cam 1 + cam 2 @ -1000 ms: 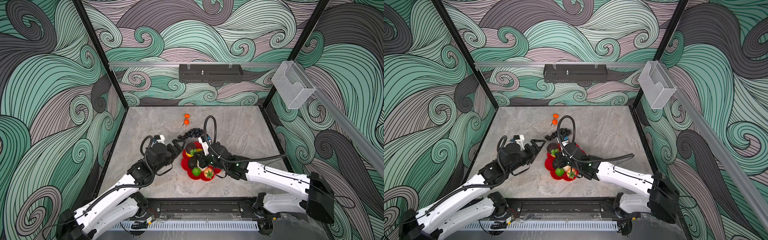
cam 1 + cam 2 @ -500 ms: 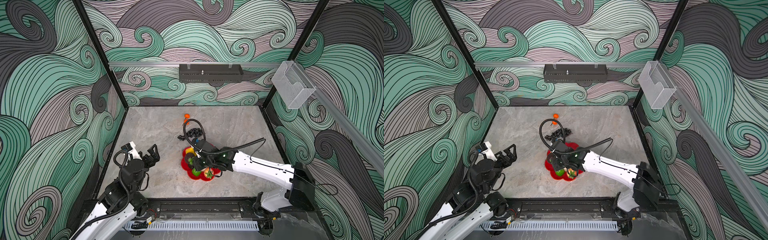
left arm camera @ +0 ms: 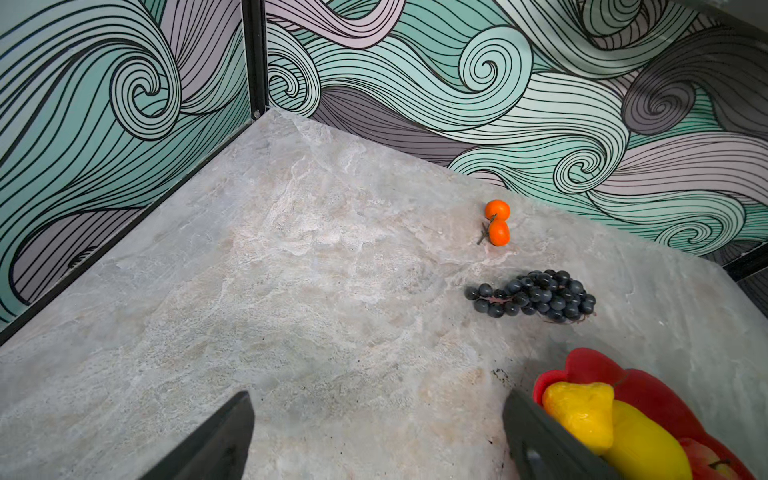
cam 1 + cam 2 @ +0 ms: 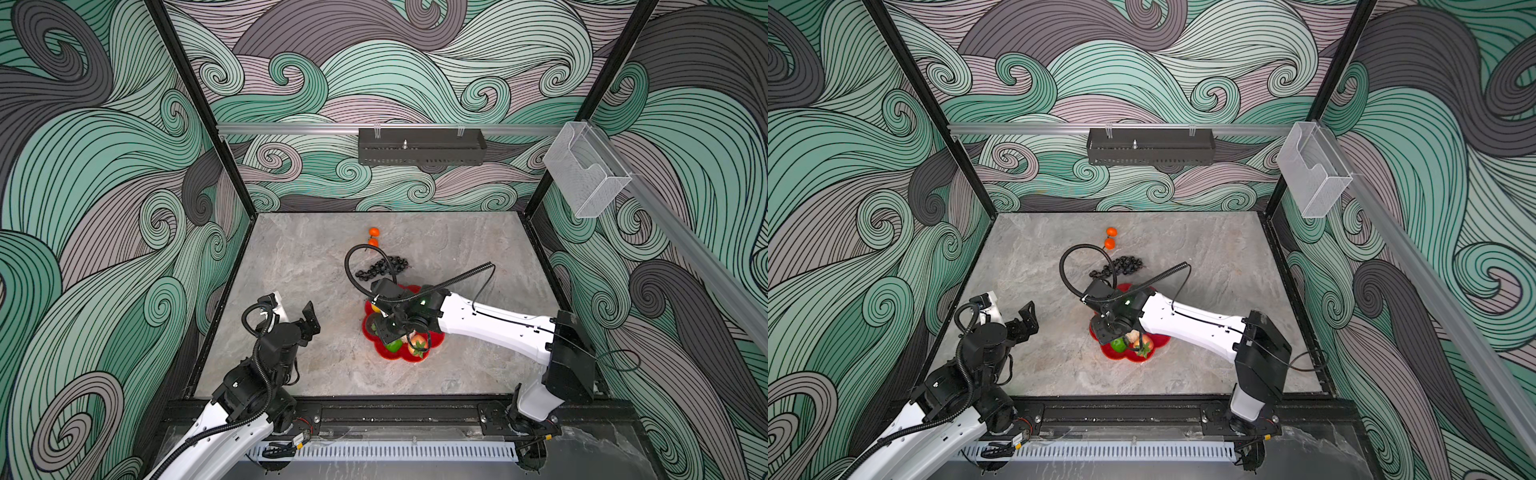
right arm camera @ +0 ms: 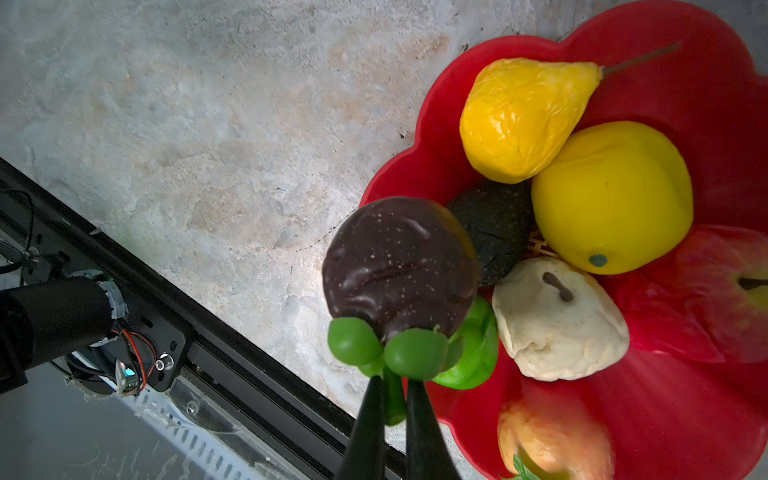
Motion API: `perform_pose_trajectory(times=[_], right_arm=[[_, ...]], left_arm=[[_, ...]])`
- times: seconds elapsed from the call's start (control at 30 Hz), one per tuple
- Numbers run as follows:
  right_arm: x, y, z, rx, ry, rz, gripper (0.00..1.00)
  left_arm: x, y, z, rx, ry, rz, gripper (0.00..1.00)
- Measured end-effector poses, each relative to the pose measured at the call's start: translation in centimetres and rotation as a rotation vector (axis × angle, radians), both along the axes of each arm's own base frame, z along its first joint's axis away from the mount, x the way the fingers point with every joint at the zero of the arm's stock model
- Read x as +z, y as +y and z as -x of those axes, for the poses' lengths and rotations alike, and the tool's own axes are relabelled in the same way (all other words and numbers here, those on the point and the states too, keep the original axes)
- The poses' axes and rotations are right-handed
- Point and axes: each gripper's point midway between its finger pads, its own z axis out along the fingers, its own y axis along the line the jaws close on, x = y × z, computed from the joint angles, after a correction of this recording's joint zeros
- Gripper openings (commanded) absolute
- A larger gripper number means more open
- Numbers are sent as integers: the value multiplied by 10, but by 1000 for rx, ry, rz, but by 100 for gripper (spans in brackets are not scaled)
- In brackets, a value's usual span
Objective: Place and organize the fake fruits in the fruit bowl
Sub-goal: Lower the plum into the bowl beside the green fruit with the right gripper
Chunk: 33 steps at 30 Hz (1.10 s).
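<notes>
Half the fruit bowl point(image 4: 380, 353) hides under the right gripper point(image 5: 390, 382) (clamped on a dark fruit point(image 5: 399, 266)); left gripper point(image 3: 378, 399) apart.

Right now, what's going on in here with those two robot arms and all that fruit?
The right arm's fingers are pinched shut on the green stem of a dark fruit, holding it at the rim of the red fruit bowl. The bowl already holds a yellow pear, a lemon, a cream pear and an apple, among others. The left arm's fingers are open and empty, off to the side. Two tangerines and a black grape bunch lie on the table, not yet in the bowl.
</notes>
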Motion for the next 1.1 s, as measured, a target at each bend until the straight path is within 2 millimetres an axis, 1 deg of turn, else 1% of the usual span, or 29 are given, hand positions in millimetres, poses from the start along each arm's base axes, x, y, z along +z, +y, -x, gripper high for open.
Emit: perform_pose_trajectory(times=[0.1,0.2,0.5,0.73,0.93,1.1], right_arm=[[-4,6,-1,9,16,17,5],[-9,10,-1,16,33,36,7],[-16,17,-5,15,58,89,10],[-17,13,-7,11,57,127,12],[-18,10,-6,10,58,139,18],[-20,10,-6,10,61,145,19]], left_arm=[[-9,-1,-1,-10,12,-30,95],[-12,-1,-1,-18,9,-49,95],[-9,-1,-1,-29,-15,-59,95],[-10,-1,-2,-30,-16,-60,96],[-9,-2,-2,-30,-20,-57,95],[-8,-2,-2,-30,-22,-56,95]])
